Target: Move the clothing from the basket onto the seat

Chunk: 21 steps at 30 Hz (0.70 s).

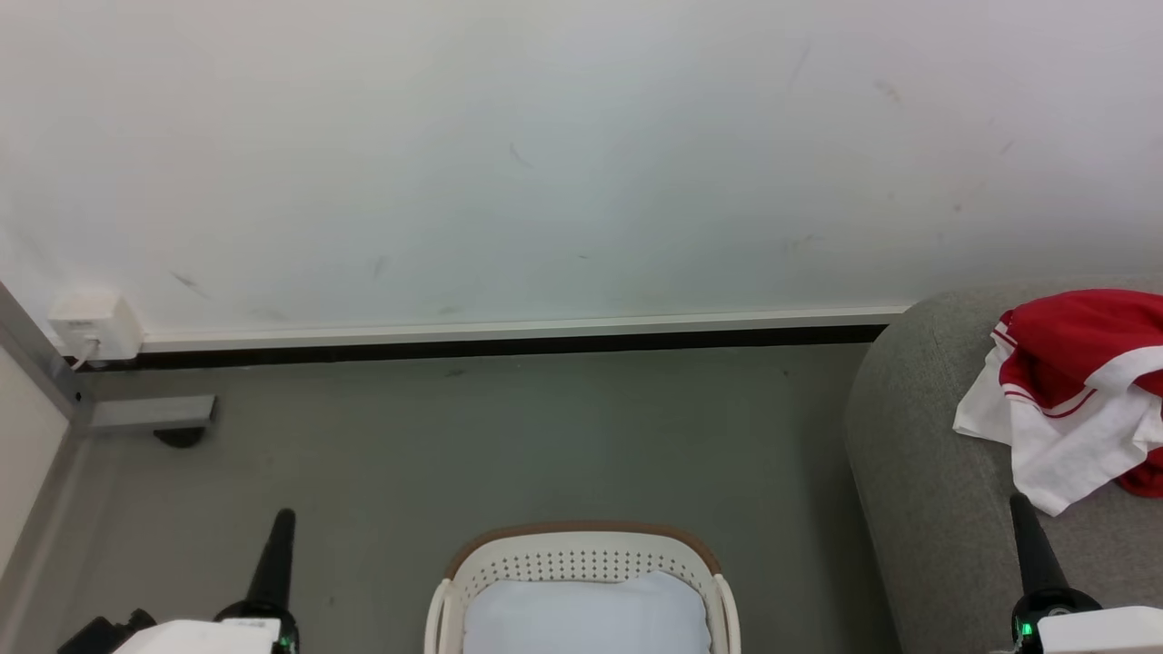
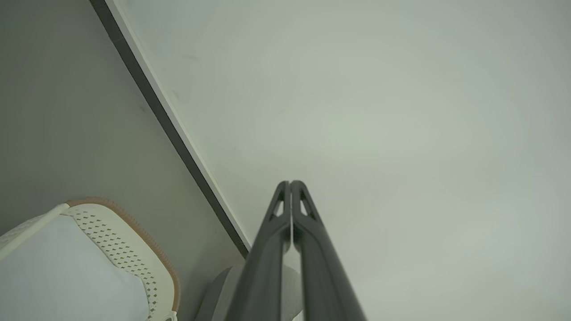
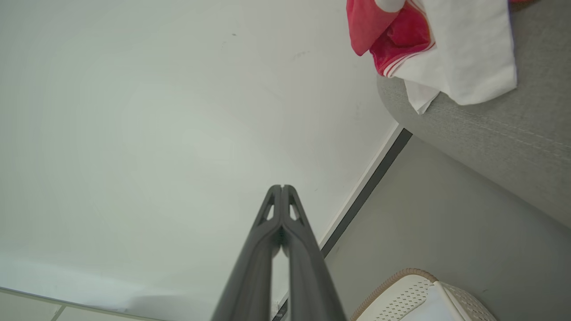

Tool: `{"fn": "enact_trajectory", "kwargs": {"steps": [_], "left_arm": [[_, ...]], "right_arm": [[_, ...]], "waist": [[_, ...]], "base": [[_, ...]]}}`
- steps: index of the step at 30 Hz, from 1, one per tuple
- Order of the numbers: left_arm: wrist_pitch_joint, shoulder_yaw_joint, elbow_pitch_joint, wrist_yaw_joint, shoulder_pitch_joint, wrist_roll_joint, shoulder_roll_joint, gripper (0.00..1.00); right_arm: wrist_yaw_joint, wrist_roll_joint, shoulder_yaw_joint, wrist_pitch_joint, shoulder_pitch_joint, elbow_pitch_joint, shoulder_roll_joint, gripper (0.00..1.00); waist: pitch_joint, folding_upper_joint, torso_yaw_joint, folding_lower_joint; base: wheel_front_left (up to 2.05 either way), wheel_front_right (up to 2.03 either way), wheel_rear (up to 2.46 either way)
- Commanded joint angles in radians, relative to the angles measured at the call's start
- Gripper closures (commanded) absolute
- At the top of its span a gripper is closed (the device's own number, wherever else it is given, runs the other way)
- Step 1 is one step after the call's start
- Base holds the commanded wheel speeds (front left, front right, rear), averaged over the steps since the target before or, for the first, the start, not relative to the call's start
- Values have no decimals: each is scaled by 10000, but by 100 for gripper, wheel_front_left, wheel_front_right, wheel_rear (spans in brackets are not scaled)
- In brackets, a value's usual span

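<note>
Both closed: L hand (image 1: 283,520), R hand (image 1: 1019,502); clothing (image 1: 1077,359) on seat (image 1: 927,490); head view: socket (image 1: 91,324).

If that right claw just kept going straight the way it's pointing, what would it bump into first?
Most likely the plain white wall: in its wrist view the shut right gripper aims there, clear of the grey fabric seat and red-and-white jersey. Depth is hard to judge.

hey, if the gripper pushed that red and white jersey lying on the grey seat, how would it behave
Probably floppy: the clothing lies crumpled in soft folds. Likely light, since its white flap drapes over the seat edge. A push would probably bunch it rather than slide it whole.
</note>
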<state>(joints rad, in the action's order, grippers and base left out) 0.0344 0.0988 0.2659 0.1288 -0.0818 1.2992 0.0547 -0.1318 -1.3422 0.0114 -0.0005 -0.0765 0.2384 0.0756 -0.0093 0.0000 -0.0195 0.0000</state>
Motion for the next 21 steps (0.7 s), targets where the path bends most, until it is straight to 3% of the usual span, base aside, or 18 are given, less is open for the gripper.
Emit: {"fn": "enact_trajectory", "kwargs": {"steps": [1,21], "left_arm": [[71,67,-102,24,-161,351,31,100],[468,115,-160,29,-249,1853,-3,100]], "right_arm": [[14,-319,99,86,-179,-20,83,100],[17,-1751,421,516,-266,20,52,100]], "waist": [[7,0,11,0],[63,0,100,0]], "base": [[0,0,0],[0,0,0]]}}
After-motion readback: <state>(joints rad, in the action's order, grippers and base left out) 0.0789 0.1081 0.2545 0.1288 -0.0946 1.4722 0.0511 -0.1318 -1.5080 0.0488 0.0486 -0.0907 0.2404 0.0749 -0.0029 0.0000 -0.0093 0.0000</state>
